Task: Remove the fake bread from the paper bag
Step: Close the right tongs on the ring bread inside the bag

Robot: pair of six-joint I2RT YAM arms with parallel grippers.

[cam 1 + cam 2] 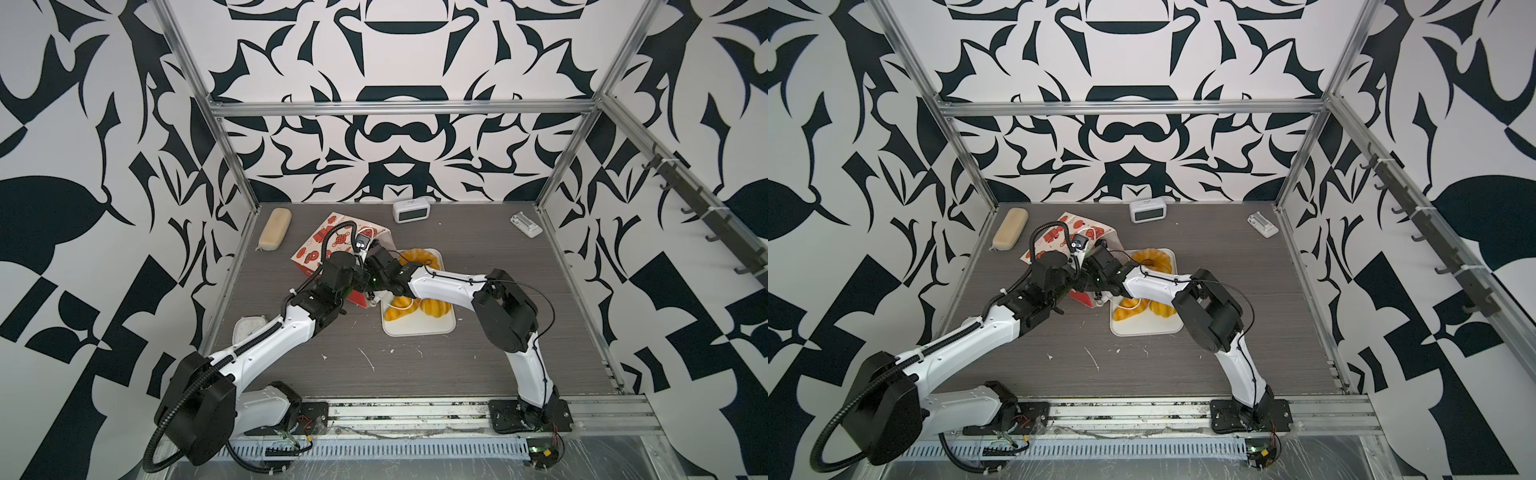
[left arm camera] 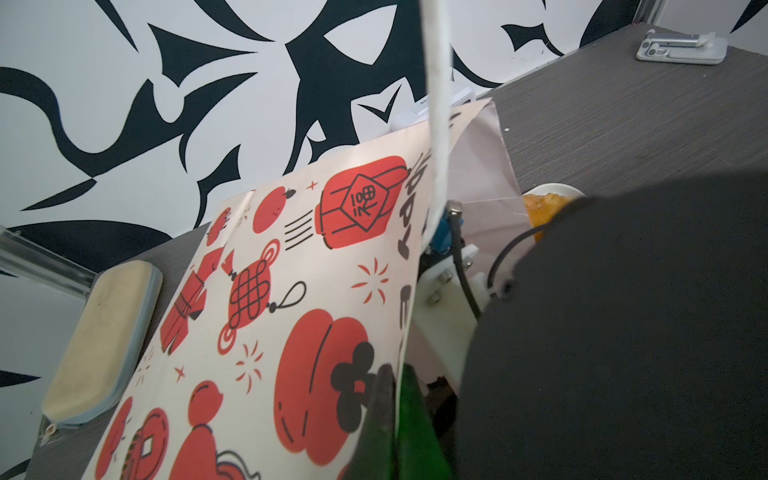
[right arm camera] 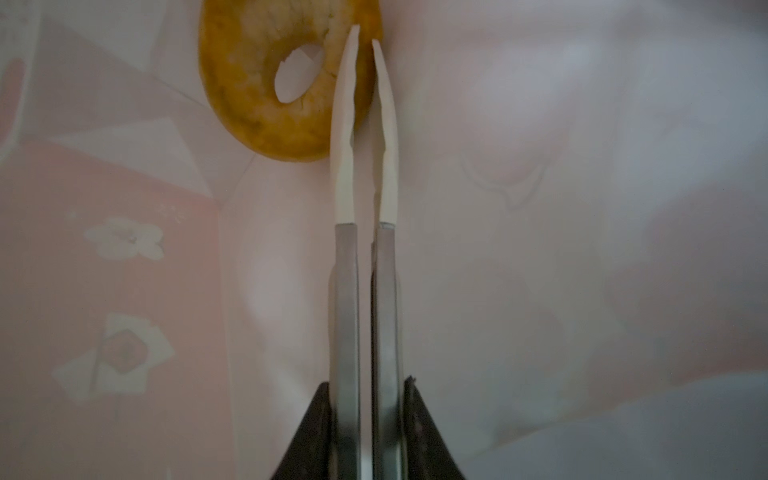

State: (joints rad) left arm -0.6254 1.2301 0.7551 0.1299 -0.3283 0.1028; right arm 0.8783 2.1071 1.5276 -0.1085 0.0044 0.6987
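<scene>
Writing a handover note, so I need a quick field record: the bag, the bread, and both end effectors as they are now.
paper bag: tipped over, printed side up, mouth facing the white tray
left end effector: shut on the bag's mouth edge
right end effector: inside the bag, jaws narrowly apart astride a ring-shaped pastry's rim; firm grip unclear
bread out: at least three pastries on the tray
bread in bag: the ring-shaped pastry
</scene>
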